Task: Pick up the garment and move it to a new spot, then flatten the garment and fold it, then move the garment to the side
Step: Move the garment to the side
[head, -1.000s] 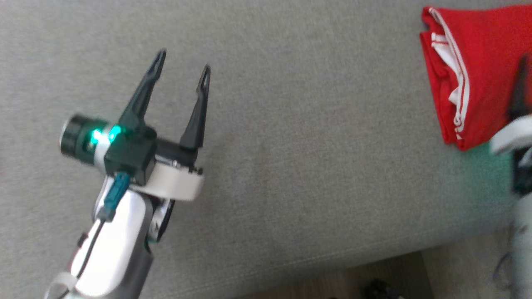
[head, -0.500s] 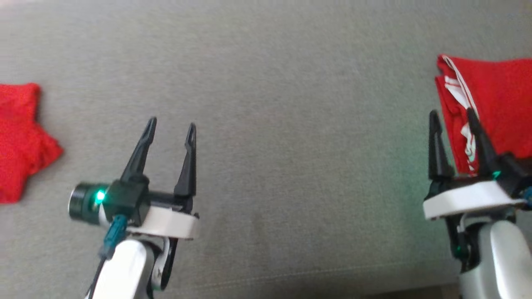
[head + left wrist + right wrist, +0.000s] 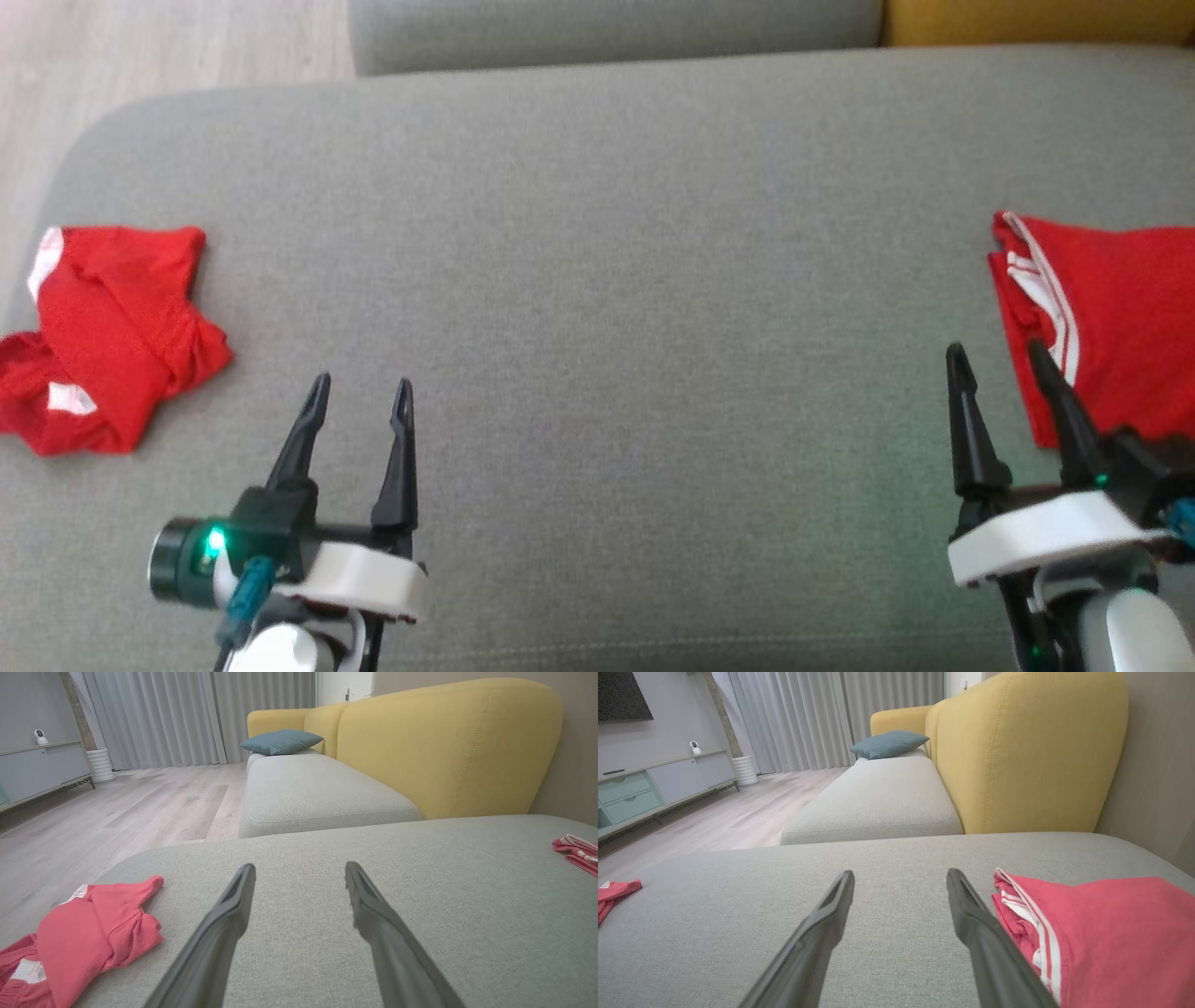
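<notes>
The left gripper (image 3: 362,381) sits at the lower left of the head view. Its two dark fingers are spread apart and point up the frame, with bare fabric showing between them. The right gripper (image 3: 992,347) sits at the lower right, spread just as wide and gripping no cloth. Both hover over the grey seat cushion (image 3: 653,280).

A crumpled red garment (image 3: 112,327) with white patches lies at the left edge of the head view, near the cushion's rounded corner. It is up and to the left of the left gripper and clearly apart from it. In the left wrist view it lies at the lower left, outside the left-hand finger.

A folded red garment (image 3: 1111,308) with white stripes along its edge lies at the right edge of the head view, just beside the right gripper and slightly above it in the frame. In the right wrist view its striped edge lies against the right-hand finger at the lower right. The finger crosses that edge in the picture, but whether it touches the cloth I cannot tell.

At the top of the left wrist view are a yellow backrest (image 3: 444,742) at the right, a blue pillow (image 3: 280,741) in the middle and a wooden floor (image 3: 117,807) at the left.
</notes>
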